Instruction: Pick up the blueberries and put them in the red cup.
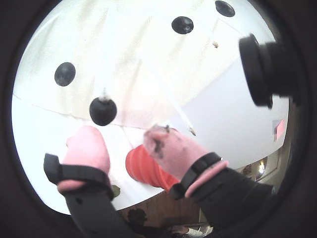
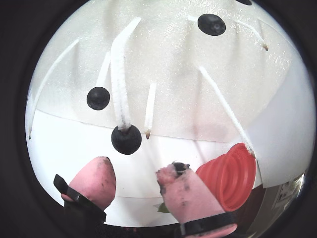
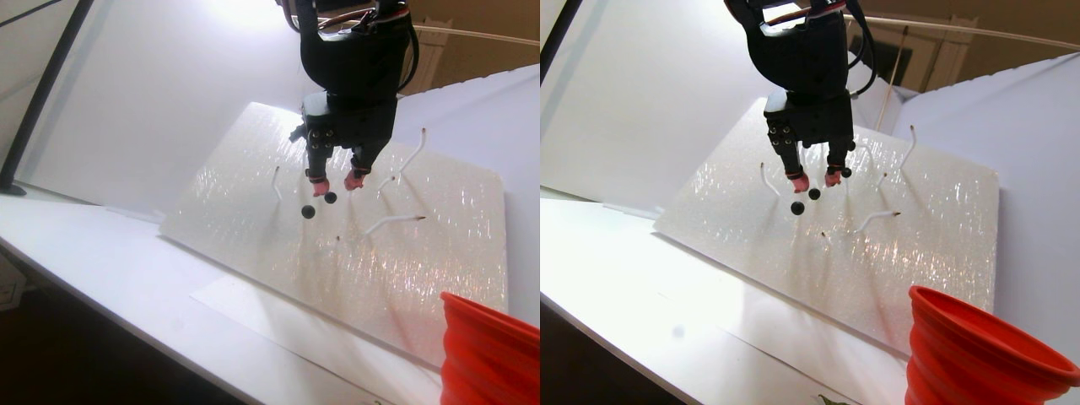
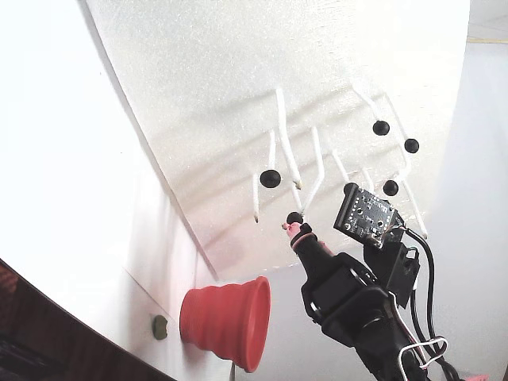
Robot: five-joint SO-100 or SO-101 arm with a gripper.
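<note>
Fixed view shows six blueberries (image 4: 271,178) and one red cup (image 4: 226,321).

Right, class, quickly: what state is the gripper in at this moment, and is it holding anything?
Gripper: open and holding nothing; its pink fingertips sit apart just below one black blueberry on its white stem.

Gripper (image 2: 136,176) hangs open over the foam board (image 2: 173,59), one blueberry (image 2: 126,139) just ahead of the gap, nothing between the fingers. White stems (image 2: 120,74) stick up on both sides of it, crowding any sideways pass. Red cup (image 4: 226,321) sits off the board's edge; bare board and table (image 3: 126,278) lie between.
</note>
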